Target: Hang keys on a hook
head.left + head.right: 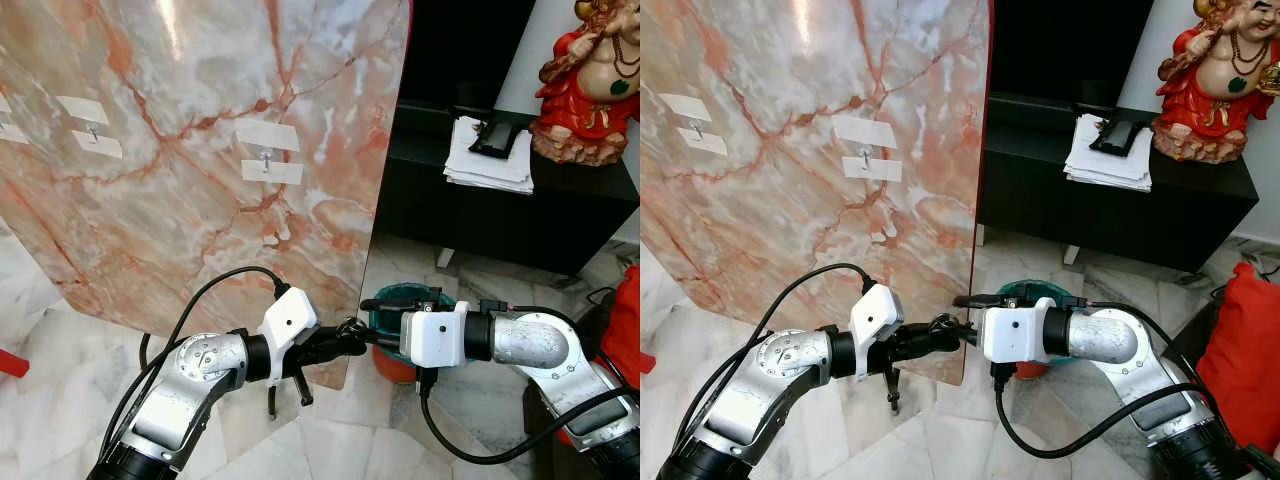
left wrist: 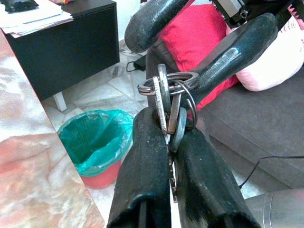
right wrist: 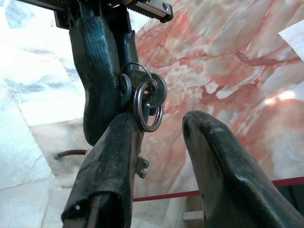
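i hold both arms low in front of the marble panel point(image 1: 190, 150), tips meeting near its lower right corner. left claw point(image 2: 168, 142): fingers together, clamped on the keys point(image 2: 167, 107), which sit pinched by their blades so the rings stand clear above the tips. right claw point(image 3: 164, 126): fingers apart, one finger point(image 3: 114, 156) touching the hanging ring, the other clear beside it. i judge this a hand-over or a re-grip, arranged so a ring can be presented open to a hook. nearest hook point(image 1: 266, 157): taped to the panel between two white strips, well above the claws; second hook point(image 1: 92, 130) further left.

the eye views give the layout, panel, hooks and the green-lined bin point(image 1: 400, 305) on the floor behind the claws, but the keys are hidden between the dark tips there. the left wrist view shows the pinch and the stacked rings; the right wrist view shows the gap between the right claw's fingers.
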You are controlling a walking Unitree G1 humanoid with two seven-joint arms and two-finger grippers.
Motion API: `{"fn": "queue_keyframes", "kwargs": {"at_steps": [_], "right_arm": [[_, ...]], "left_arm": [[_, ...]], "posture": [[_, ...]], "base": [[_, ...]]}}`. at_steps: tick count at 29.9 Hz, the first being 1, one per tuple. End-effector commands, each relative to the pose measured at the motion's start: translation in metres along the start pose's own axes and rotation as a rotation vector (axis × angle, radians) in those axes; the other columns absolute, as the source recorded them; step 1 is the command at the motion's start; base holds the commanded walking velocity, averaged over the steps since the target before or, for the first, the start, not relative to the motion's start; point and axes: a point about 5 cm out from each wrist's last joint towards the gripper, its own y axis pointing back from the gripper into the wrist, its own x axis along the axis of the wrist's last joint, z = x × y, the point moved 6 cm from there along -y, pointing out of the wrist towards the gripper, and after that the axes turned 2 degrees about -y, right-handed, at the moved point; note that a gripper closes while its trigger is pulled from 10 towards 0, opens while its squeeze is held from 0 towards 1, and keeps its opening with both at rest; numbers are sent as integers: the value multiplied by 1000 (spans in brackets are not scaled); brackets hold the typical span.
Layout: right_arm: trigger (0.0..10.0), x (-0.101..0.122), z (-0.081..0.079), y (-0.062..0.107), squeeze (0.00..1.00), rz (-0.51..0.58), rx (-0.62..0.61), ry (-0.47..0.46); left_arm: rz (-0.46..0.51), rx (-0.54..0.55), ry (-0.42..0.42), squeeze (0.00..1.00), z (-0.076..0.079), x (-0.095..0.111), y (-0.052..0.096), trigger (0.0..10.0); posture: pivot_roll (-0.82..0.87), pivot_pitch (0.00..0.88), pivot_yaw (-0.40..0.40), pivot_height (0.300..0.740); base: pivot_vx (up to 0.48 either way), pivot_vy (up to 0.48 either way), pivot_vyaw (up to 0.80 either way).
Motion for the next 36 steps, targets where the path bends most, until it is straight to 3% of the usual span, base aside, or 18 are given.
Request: {"fn": "queue_keyframes", "kwargs": {"at_steps": [1,12,14,15,16,17,18,19,20,35,36], "right_arm": [[10000,0,4,1,0,-5,-12,22],[10000,4,12,2,0,23,-49,17],[9451,5,13,2,0,26,-51,19],[6431,5,13,2,0,28,-52,19],[6431,5,13,2,0,28,-52,19],[1843,6,13,2,0,34,-52,15],[1451,6,13,2,0,39,-52,12],[118,6,13,2,0,39,-51,13],[0,6,12,2,0,37,-48,14],[0,8,12,2,0,51,-47,6],[6118,7,13,2,0,46,-53,4]], "left_arm": [[-5,-30,6,0,5,-1,-2,10000],[-9,-29,6,0,4,-2,-2,10000],[-12,-30,6,0,5,-2,-2,10000],[-13,-30,5,0,5,-2,-2,10000],[-13,-30,5,0,5,-2,-2,10000],[-13,-29,4,0,5,-2,-2,10000],[-14,-28,4,0,5,-2,-2,10000],[-15,-28,3,0,5,-2,-2,10000],[-16,-28,3,0,5,-3,-2,10000],[-34,-29,1,0,5,-7,-1,10000],[-34,-29,1,0,5,-7,-1,10000]], "posture": [[-2,72,4,740],[-2,71,4,740],[-3,71,4,740],[-2,71,3,740],[-2,71,3,740],[-2,72,3,740],[-2,72,3,740],[-2,72,3,740],[-2,72,3,740],[0,73,3,740],[0,73,3,740]], "base": [[0,0,0],[0,0,0],[0,0,0],[0,0,0],[0,0,0],[0,0,0],[0,0,0],[0,0,0],[0,0,0],[0,0,0],[0,0,0]]}}
